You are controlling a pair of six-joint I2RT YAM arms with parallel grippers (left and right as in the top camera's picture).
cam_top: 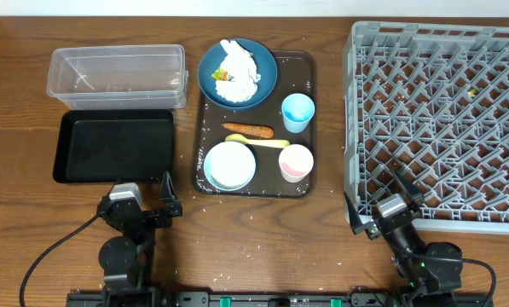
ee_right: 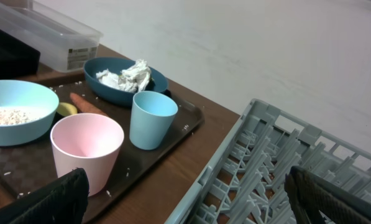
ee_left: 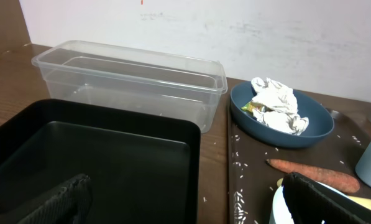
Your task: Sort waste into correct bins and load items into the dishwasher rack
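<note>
On the brown serving tray (cam_top: pixel 307 72), crumpled white paper with a yellow-green wrapper (cam_top: pixel 235 70) lies on the dark blue plate (cam_top: pixel 210 81). The orange carrot stick (cam_top: pixel 248 130) and pale yellow spoon (cam_top: pixel 267 143) lie mid-tray. The white-and-blue bowl (cam_top: pixel 230 165) holds rice (ee_right: pixel 10 115). A light blue cup (cam_top: pixel 297 112) and a pink cup (cam_top: pixel 296 162) stand upright. My left gripper (cam_top: pixel 141 200) is open and empty, near the black tray (cam_top: pixel 115 147). My right gripper (cam_top: pixel 382 206) is open and empty, at the front left corner of the grey rack (cam_top: pixel 442 119).
The clear tub (cam_top: pixel 118 75) stands behind the black tray, and both hold nothing. Loose rice grains (ee_left: pixel 241 200) lie scattered on the serving tray and on the wooden table beside it. A wall runs behind the table.
</note>
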